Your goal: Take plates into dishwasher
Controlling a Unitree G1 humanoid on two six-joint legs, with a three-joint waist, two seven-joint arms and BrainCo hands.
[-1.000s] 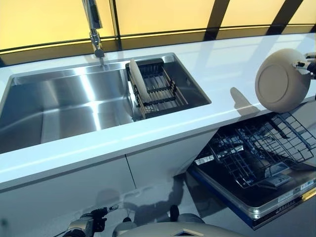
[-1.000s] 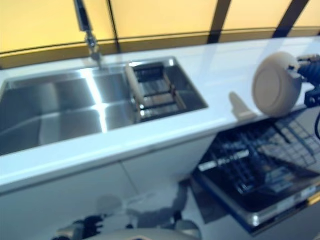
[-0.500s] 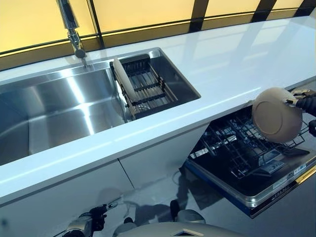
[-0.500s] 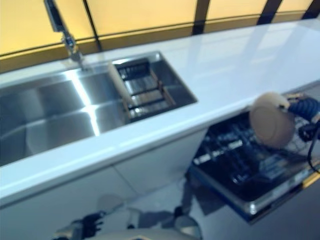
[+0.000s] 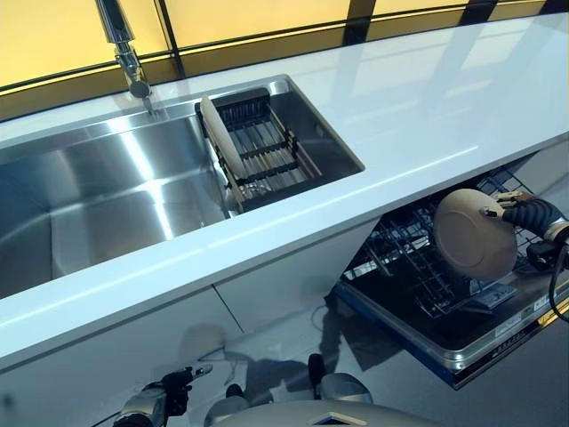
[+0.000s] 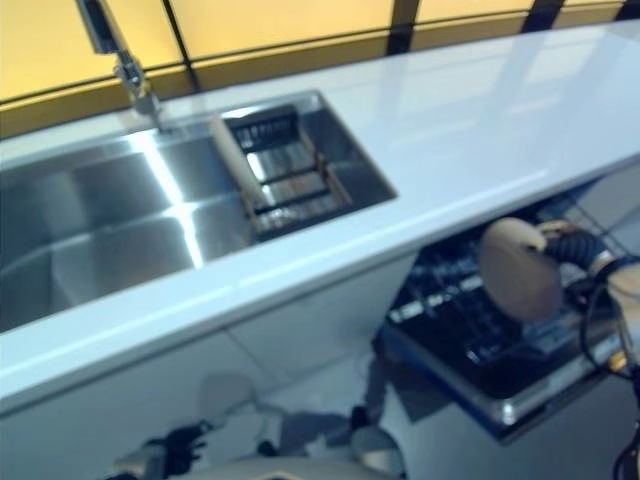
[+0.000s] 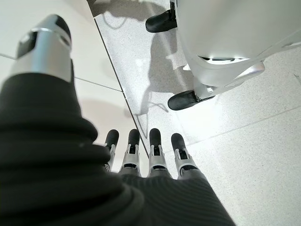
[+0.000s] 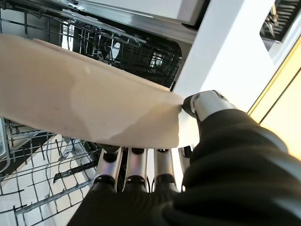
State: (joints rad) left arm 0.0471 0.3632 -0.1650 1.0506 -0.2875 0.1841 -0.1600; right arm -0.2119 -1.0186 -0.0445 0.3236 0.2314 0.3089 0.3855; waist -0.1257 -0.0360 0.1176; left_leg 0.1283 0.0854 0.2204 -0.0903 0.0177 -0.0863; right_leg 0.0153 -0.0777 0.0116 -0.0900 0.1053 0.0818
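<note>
Left hand (image 7: 141,160) hangs low beside the white cabinet front, well below the surface; fingers (image 7: 155,141) straight and released, thumb apart, nothing in them, pointing down at the speckled floor (image 7: 244,155).

Faucet (image 5: 124,53) stands at the back edge of the stainless sink (image 5: 107,196). At the sink's right end sits a dark drying rack (image 5: 267,156), with one beige plate (image 5: 220,135) standing on edge at its left side.

White surface (image 5: 427,107) runs right from the sink. Below its front edge the dishwasher (image 5: 462,351) is open, its dark wire rack (image 5: 409,258) pulled out.

Right hand (image 5: 524,213) reaches in from the right, below the level of the surface and above the wire rack. It holds a second beige plate (image 5: 473,233) on edge, tilted, underside toward the camera. In the right wrist view the thumb (image 8: 207,103) presses one face at the rim and the fingers (image 8: 136,169) lie against the other face: a pinch grasp on the plate's rim. Whether the plate touches the rack wires, I cannot tell.
</note>
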